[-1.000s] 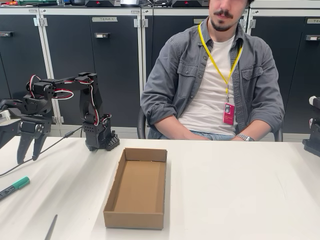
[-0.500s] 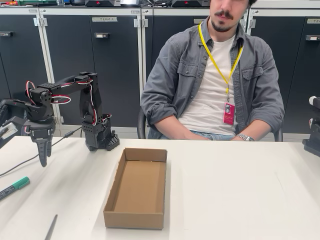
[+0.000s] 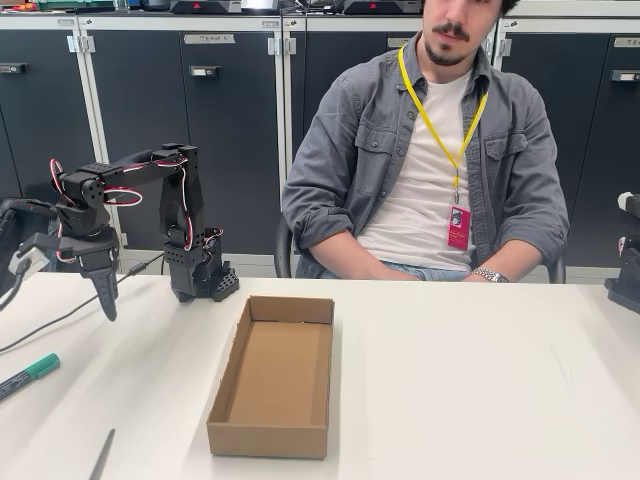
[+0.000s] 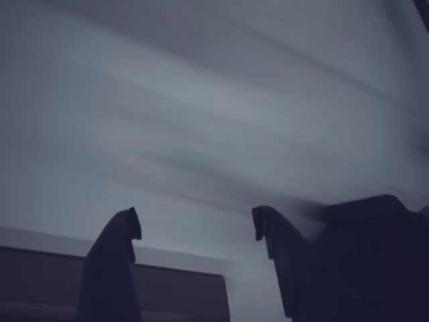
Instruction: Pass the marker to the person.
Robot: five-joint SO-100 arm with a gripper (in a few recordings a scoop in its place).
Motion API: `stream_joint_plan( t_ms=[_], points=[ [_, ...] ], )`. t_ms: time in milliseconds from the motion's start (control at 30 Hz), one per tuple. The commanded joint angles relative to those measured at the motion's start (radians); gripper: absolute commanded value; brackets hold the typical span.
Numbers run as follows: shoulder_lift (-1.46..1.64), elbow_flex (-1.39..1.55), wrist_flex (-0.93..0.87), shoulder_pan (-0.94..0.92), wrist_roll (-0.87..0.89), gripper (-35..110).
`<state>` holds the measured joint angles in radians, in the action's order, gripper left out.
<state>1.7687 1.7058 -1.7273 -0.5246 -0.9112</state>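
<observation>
Since the earlier frames your gripper (image 3: 106,305) had swung inward from the tabletop's left edge and turned, so in the fixed view its black plastic fingers read as one narrow downward-pointing wedge above the white surface. From that angle you could not judge the jaw gap. In the wrist view the gripper (image 4: 194,225) showed two dark, hook-tipped fingers (image 4: 114,261) standing well apart with nothing between them, so the tool was released and empty; the background there was a grey motion smear.

The marker (image 3: 28,375) had not moved: it lay flat at the tabletop's left edge, green cap pointing up-right, dark barrel running off the picture's border, well below and left of your gripper.

A thin grey rod (image 3: 101,456) lay near the front-left corner. The open cardboard tray (image 3: 268,442), shallow, rectangular and matte brown, sat lengthwise left of the tabletop's centre.

The person (image 3: 430,170) sat behind the far edge in a grey shirt with a yellow lanyard, forearms down below the table edge, a metal wristwatch (image 3: 490,274) just showing.
</observation>
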Motion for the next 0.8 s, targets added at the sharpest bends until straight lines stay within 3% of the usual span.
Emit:
stream_joint_plan(
  t_ms=[0, 133, 267, 433, 767],
  points=[
    [0.071, 0.015, 0.002, -0.009, -0.023, 38],
    [0.126, 0.077, 0.173, -0.002, 0.055, 38],
    [0.209, 0.147, 0.396, 0.015, 0.448, 38],
    [0.265, 0.199, 0.388, 0.02, 0.785, 44],
    [0.259, 0.232, 0.46, 0.014, 1.266, 44]
  ],
)
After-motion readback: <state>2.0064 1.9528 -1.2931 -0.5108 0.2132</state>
